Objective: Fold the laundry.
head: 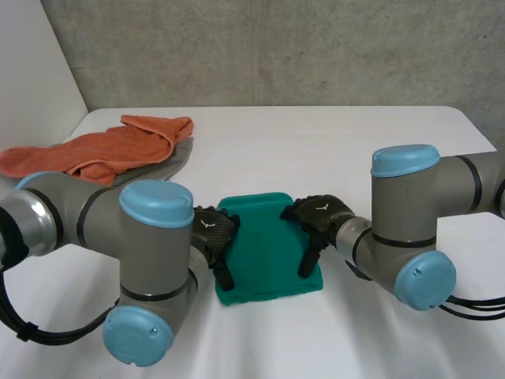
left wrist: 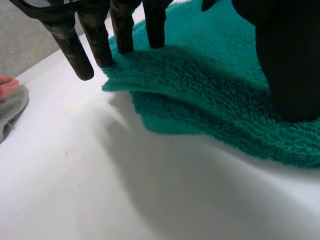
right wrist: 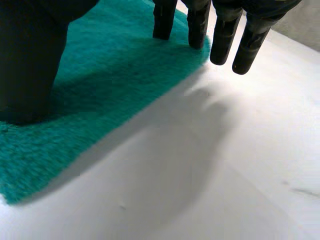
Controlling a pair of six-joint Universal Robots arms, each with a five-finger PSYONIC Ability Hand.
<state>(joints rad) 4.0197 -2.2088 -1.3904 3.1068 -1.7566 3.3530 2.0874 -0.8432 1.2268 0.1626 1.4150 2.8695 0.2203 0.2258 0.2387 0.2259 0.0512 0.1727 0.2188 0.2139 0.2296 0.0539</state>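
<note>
left arm (head: 154, 245), right arm (head: 406, 229) foremost — green towel (head: 264, 253) between, lengthwise front-to-back; left robot hand (head: 215, 230), right robot hand (head: 319, 215) straight-fingered on its side edges, holding nothing.

Folded towel (head: 268, 253) is laid flat on table (head: 339, 150), at near middle, between two arms. Left hand (head: 215, 233) is placed on its left edge, right hand (head: 319, 217) on its right edge, both rested on top of it. Crumpled towel (head: 110, 146) is found at far left of table, well apart, partly laid over another cloth (head: 180, 158). Wall (head: 276, 47) is seen behind table.
</note>
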